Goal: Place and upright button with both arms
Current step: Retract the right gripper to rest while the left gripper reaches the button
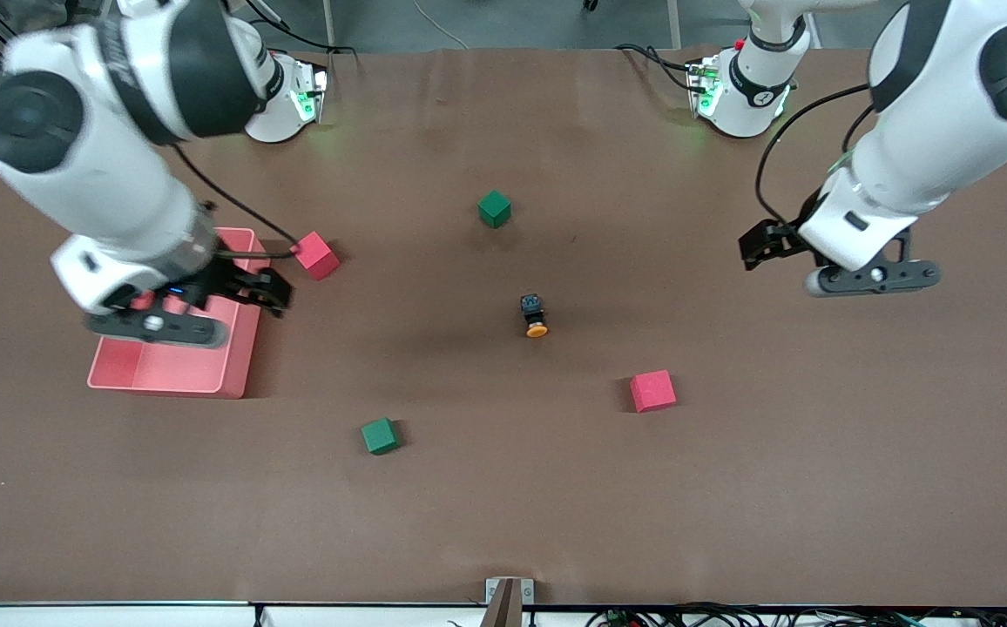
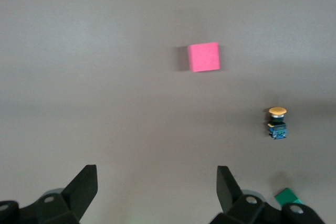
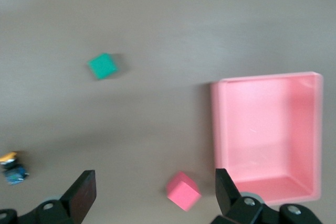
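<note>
The button (image 1: 536, 315) lies on its side mid-table, with its orange cap toward the front camera and its black-and-blue body away from it. It also shows in the left wrist view (image 2: 277, 123) and at the edge of the right wrist view (image 3: 11, 167). My left gripper (image 1: 754, 248) is open and empty, up over bare table toward the left arm's end; its open fingers show in the left wrist view (image 2: 156, 178). My right gripper (image 1: 266, 292) is open and empty, over the edge of the pink tray (image 1: 233, 366). A red cube (image 3: 184, 191) lies below, between its fingers (image 3: 84, 184).
The red cube (image 1: 315, 255) sits beside the pink tray (image 3: 268, 85). A second red cube (image 1: 652, 390) is nearer the front camera than the button and also shows in the left wrist view (image 2: 203, 56). One green cube (image 1: 494, 209) lies farther off, another (image 1: 379, 435) nearer.
</note>
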### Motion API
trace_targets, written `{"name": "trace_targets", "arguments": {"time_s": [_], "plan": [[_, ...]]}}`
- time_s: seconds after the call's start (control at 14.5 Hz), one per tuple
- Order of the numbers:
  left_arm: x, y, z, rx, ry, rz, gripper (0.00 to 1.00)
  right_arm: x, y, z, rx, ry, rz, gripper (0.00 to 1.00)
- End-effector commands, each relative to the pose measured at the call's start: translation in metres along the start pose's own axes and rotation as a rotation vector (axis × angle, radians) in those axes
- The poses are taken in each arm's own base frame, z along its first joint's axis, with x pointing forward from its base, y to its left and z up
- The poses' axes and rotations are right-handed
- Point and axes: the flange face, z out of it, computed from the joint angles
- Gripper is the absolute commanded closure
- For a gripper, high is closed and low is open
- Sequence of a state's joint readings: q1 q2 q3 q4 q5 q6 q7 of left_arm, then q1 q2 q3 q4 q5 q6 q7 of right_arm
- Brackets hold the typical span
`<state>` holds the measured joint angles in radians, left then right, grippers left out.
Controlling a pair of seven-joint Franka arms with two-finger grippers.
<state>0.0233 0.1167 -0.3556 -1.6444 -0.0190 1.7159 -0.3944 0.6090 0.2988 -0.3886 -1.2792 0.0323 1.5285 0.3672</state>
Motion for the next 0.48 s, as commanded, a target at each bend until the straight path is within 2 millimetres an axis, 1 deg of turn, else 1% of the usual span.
{"name": "trace_targets", "arguments": {"time_s": [0.0, 0.14, 0.35, 0.41], "plan": [[0.000, 0.040, 0.032, -0.021, -0.009, -0.043, 0.00, -0.014, 0.056, -0.025, 0.001, -0.007, 0.058, 0.00], [-0.004, 0.074, 0.063, -0.038, 0.007, -0.071, 0.00, -0.018, 0.098, -0.034, 0.028, -0.009, 0.082, 0.00], [-0.015, 0.129, 0.113, -0.034, 0.031, -0.105, 0.00, -0.026, 0.152, -0.042, 0.056, -0.017, 0.011, 0.00], [-0.022, 0.151, 0.132, -0.019, 0.045, -0.111, 0.00, -0.028, 0.168, -0.044, 0.062, -0.021, 0.002, 0.00]]}}
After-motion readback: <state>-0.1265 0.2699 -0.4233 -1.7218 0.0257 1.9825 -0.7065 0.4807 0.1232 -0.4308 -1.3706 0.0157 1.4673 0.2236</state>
